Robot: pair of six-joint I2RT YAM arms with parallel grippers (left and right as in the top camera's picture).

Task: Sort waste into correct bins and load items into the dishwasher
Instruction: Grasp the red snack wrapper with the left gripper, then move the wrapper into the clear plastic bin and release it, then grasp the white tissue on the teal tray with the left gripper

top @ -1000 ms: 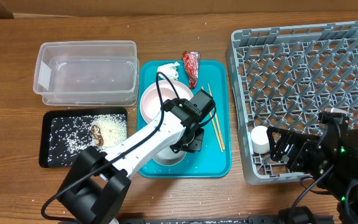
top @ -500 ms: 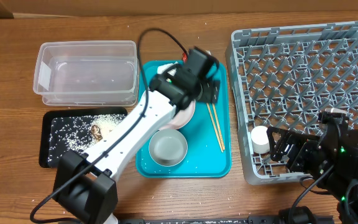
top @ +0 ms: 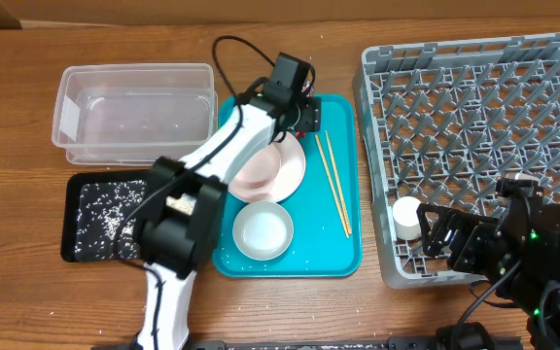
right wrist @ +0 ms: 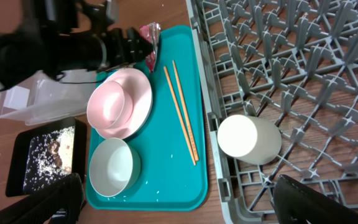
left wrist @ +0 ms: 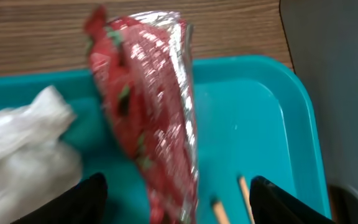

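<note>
Overhead, a brown wood-grain table [top: 27,282] carries a smooth teal tray [top: 350,255]. On the tray are a round pale pink plate [top: 270,167], a glossy pale bowl [top: 262,231] and two thin wooden chopsticks [top: 333,180]. At the tray's far end the left gripper [top: 307,117] has its jaws spread. In the blurred left wrist view they stand either side of the crinkled, foil-shiny red wrapper [left wrist: 151,106], apparently without touching it. A crumpled white napkin [left wrist: 23,143] lies just beside the wrapper. Left of the tray are a clear plastic tub [top: 134,112] and a shallow black tray [top: 86,255] speckled with white rice grains [top: 100,209]. The grey pegged dish rack [top: 474,117] holds a small white cup [top: 407,217] in its near corner. The right gripper [top: 442,236] hangs near the cup, fully spread and holding nothing.
</note>
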